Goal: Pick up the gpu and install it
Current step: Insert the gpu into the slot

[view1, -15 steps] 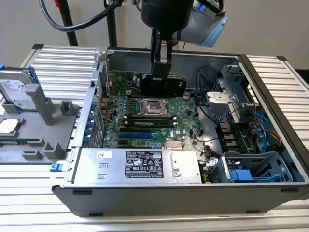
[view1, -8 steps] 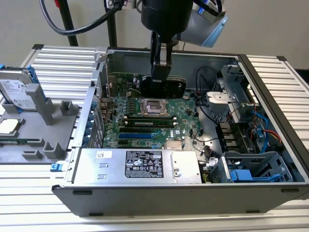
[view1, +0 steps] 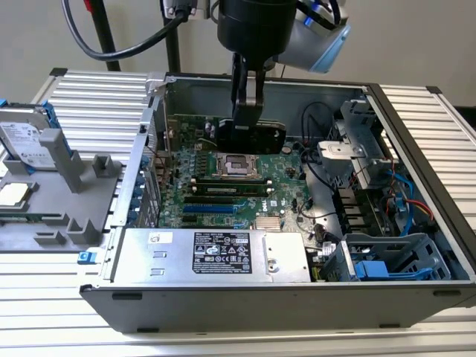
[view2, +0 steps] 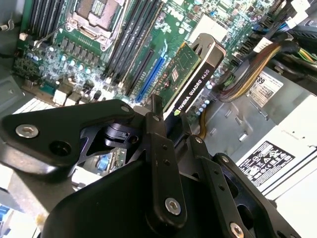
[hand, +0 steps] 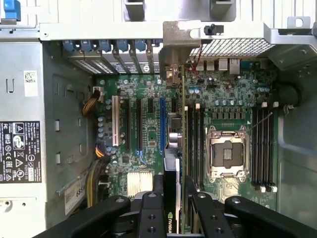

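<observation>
Ribbed metal table (view1: 97,93) carries an open computer case (view1: 260,305). Inside it, above the motherboard (view1: 286,190), my fingers (view2: 157,144) are clamped on the gpu (view2: 190,74), held on edge. It seems light, stiff and fragile, so its top edge looks the safest hold.

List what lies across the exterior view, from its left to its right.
Hard drive → grey stand → gpu → metal drive cage.
</observation>
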